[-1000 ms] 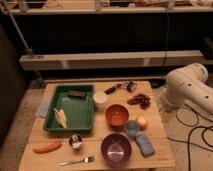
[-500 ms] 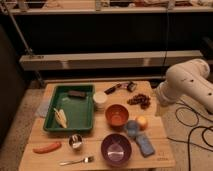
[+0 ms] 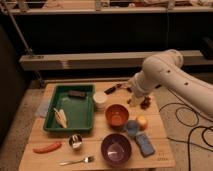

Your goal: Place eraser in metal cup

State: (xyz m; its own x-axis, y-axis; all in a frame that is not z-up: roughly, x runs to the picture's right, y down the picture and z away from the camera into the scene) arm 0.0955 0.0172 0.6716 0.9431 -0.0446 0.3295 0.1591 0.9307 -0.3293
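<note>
The eraser (image 3: 76,93) is a small dark block lying at the far end of the green tray (image 3: 50,112). The metal cup (image 3: 75,142) is a small shiny cylinder standing upright near the table's front left, just in front of the tray. My white arm (image 3: 162,75) reaches in from the right over the table's far right part. The gripper (image 3: 134,100) hangs below it near the table's right side, well to the right of the eraser and far from the cup.
A white round cup (image 3: 100,99), an orange bowl (image 3: 117,115), a purple bowl (image 3: 116,149), a blue sponge block (image 3: 145,144), an orange fruit (image 3: 142,121), a black-handled tool (image 3: 112,89), a red sausage-like thing (image 3: 46,147) and a fork (image 3: 77,161) are on the table. Cables (image 3: 192,125) lie on the floor at the right.
My arm has swung left from beside the table to over its far right part, now covering the dark items there. Nothing on the table has moved.
</note>
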